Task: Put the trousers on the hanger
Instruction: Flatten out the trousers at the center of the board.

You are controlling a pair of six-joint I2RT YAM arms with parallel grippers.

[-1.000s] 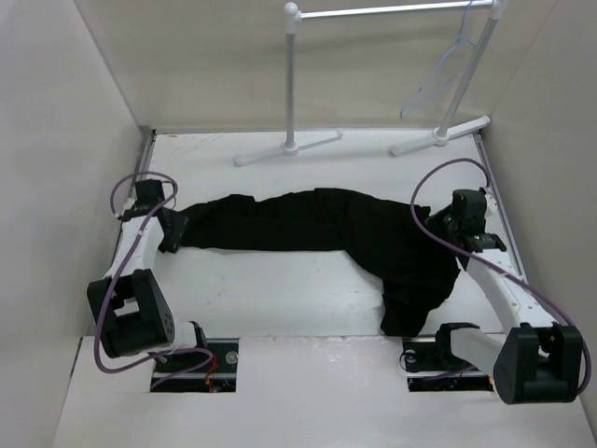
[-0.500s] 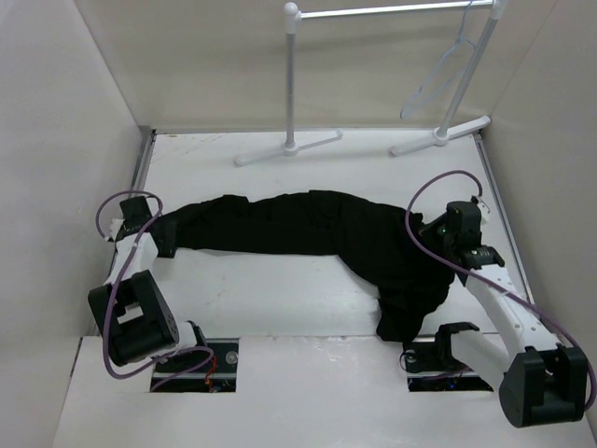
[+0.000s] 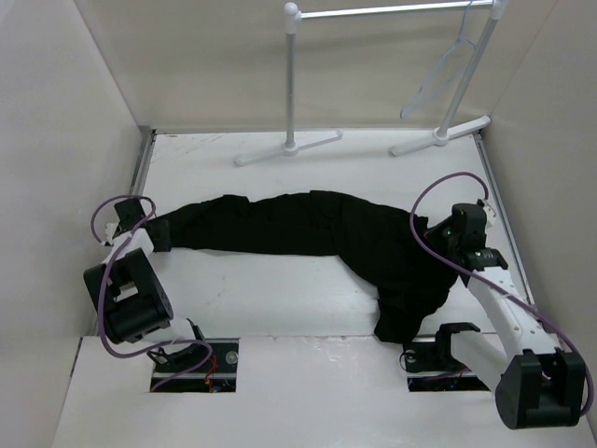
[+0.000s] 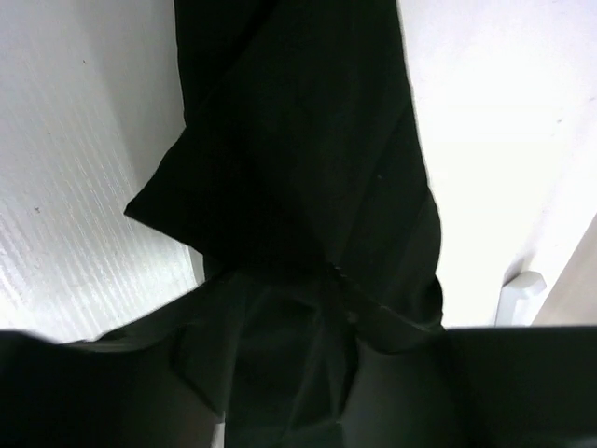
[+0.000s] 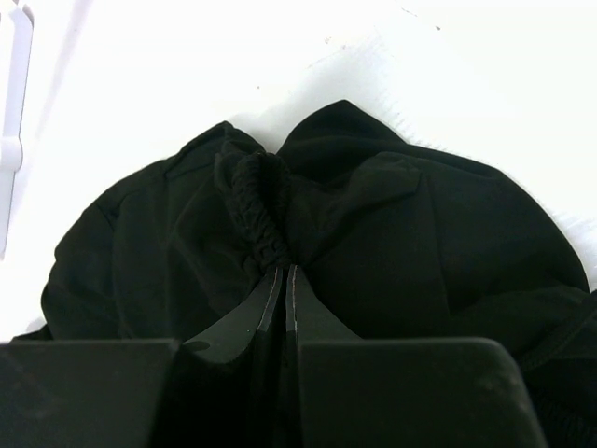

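Black trousers (image 3: 308,229) lie stretched between left gripper (image 3: 160,236) and right gripper (image 3: 437,228).

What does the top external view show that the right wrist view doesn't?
Only top external: the thin pale triangular hanger hanging on the white metal rack, and the large black fabric trousers stretched full length across the white table. Only right wrist: the right hand shut on the gathered waistband. Both: the trousers on the table.
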